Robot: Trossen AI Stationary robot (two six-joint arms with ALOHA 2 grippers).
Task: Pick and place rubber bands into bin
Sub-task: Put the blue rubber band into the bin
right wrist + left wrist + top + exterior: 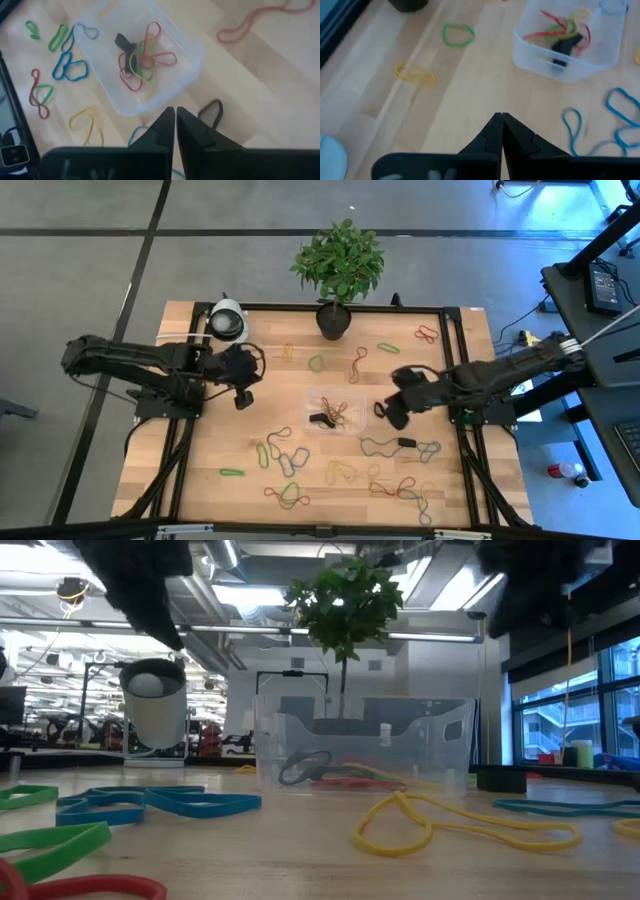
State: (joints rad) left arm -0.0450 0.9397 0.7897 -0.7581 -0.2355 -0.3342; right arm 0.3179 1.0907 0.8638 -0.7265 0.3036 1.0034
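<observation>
Counter [200, 450]: wooden top carrying everything; loose rubber bands [285, 452] lie on all sides of the bin, so most of the task looks undone
Plant pot [333, 320]: dark, beyond the bin at the far edge; a claw that overshoots could mistake it for the target
Bin [335, 413]: clear shallow tray at the middle of the counter, with red, yellow and dark bands already inside; it looks light and is nearly invisible, so a low pass could shove it and spill them
Right claw [174, 131]: just right of the bin, above its near rim, jaws pressed together with nothing seen between them; a dark band [214, 111] lies right by the bin, and a descent in this state would only push it
Left claw [501, 131]: left of the bin, well apart, jaws shut and empty; the green loop [458, 34] and yellow loop [414, 73] ahead lie flat, so fingertips may skid over them
</observation>
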